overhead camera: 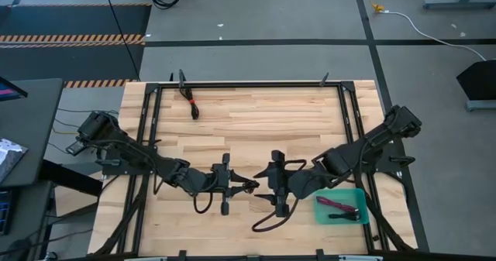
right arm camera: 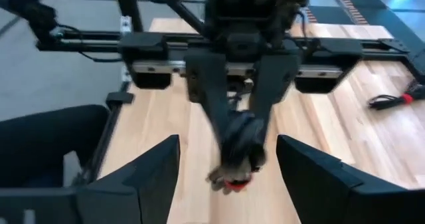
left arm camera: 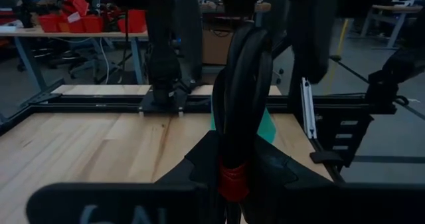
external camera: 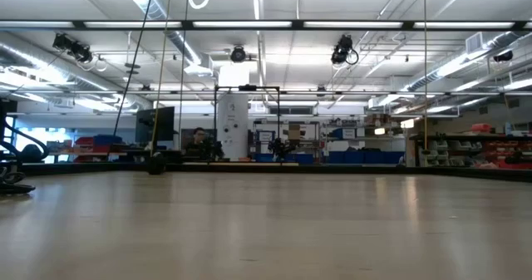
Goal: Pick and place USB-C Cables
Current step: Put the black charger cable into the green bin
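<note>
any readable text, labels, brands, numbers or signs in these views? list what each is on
None can be read in full.
Left gripper body, left wrist view: pale raised letters at the picture's bottom edge, cut off and blurred; unreadable.
Red bins in the room behind: white labels, too small to read.
Shelves and bins in the low view: too small to read.
Floor hazard stripes: orange-and-black marking, no words.

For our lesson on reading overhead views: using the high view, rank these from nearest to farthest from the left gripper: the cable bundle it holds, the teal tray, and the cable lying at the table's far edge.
1. Cable bundle with the red tie: between the left gripper's fingers, mid-table.
2. Cable at the far edge: away from the arms, towards the left.
3. Teal tray: right side, near edge, under the right arm.
</note>
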